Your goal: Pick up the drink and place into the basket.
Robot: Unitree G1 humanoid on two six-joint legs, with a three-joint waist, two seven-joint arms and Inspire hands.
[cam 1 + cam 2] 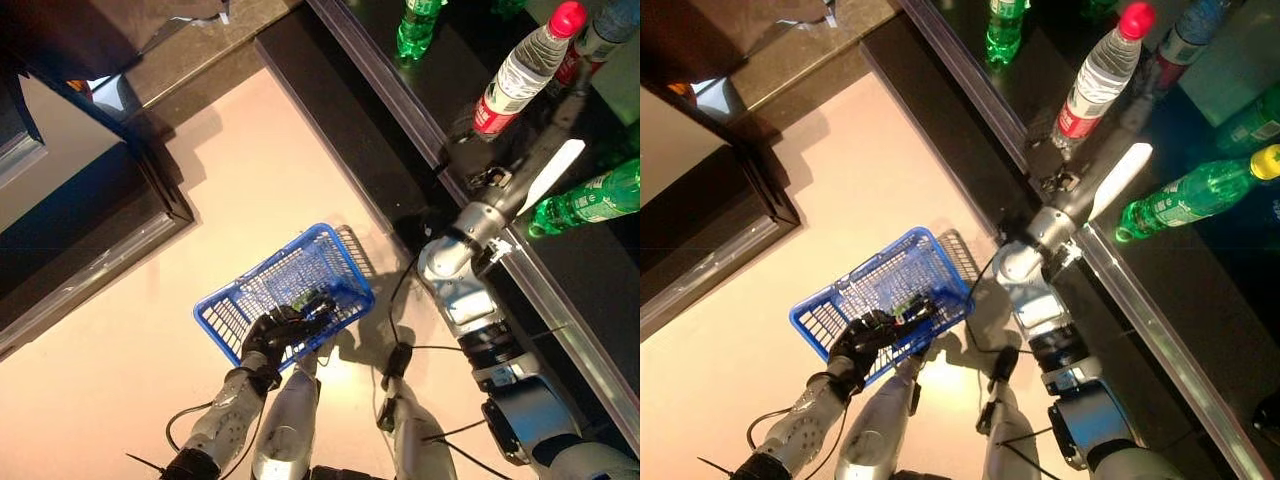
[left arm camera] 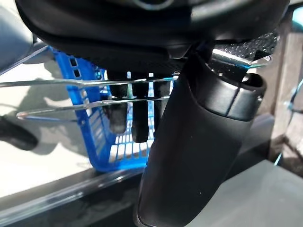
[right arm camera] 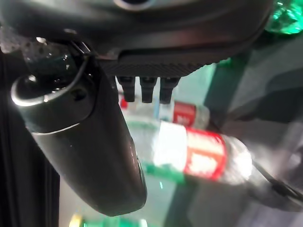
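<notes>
With the right hand (image 1: 545, 165) open beside the red-capped water bottle (image 1: 522, 68) and the left hand (image 1: 272, 335) clamped on the blue basket's handle (image 2: 94, 83), the bottle could be toppled among the green bottles (image 1: 590, 198) on the counter (image 1: 560, 300).

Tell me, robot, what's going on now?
Left robot hand holds blue basket by wire handle. Right robot hand open at clear red-capped bottle. Not grasped yet. Green bottles nearby.

You see a dark shelf (image 1: 1200, 300) carrying bottles — a clear red-capped bottle (image 1: 1095, 80) upright, green bottles (image 1: 1185, 195) near it — and the pale floor (image 1: 250, 170) beside it.
</notes>
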